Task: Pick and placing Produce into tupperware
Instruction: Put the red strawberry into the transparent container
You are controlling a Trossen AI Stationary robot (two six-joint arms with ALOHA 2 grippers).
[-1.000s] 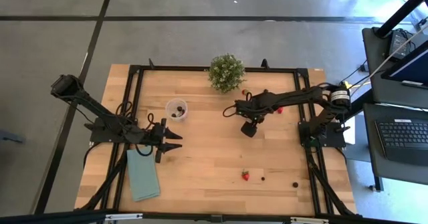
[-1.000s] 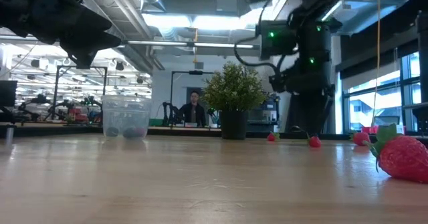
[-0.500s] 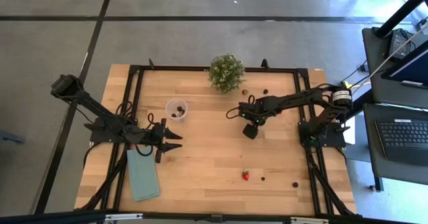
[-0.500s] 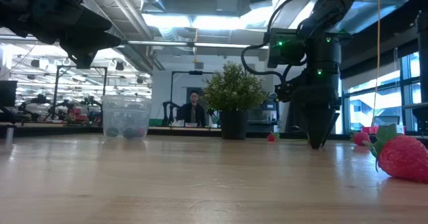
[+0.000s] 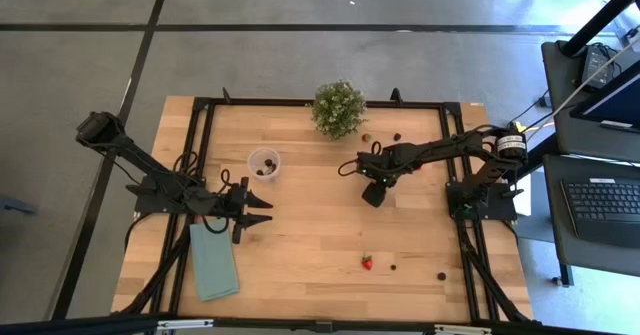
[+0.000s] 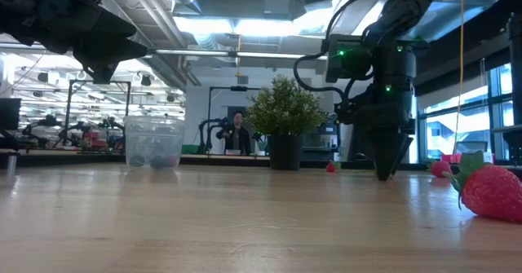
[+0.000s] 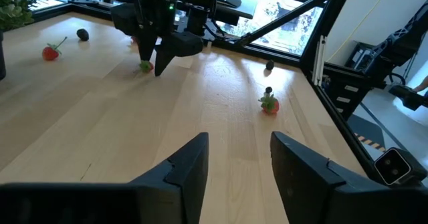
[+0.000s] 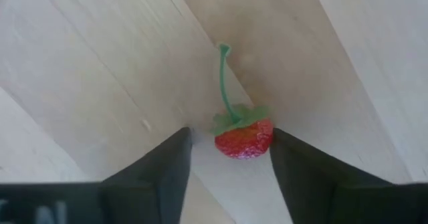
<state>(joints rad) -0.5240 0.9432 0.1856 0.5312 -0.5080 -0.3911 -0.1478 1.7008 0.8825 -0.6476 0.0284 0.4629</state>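
My right gripper [image 8: 229, 158] points straight down at the table's middle right, open. A small red strawberry [image 8: 243, 138] with a green stem lies on the wood between its fingers. The low view shows the fingertips [image 6: 383, 173] down at the tabletop. The clear round tupperware [image 5: 264, 163] stands left of centre with dark berries inside. My left gripper [image 7: 237, 158] hovers open near the table's left side, close to a teal cloth [image 5: 213, 260], with nothing between its fingers. My right gripper comes at the strawberry from above, one finger on each side of it. One finger [image 8: 294, 164] stands right against the berry's side [image 8: 267, 134], and I cannot tell whether it touches. A gap shows at the other finger. The berry lies on the table.
A bushy potted plant [image 5: 338, 108] stands at the far edge. Two berries [image 5: 367, 136] lie beside it. Another strawberry [image 5: 367, 263] and two dark berries [image 5: 441, 274] lie near the front right. A black frame [image 5: 200, 145] runs round the table.
My right gripper has come down to the tabletop, so that its fingertips now stand around the strawberry that lay below it. The strawberry has stayed where it was.
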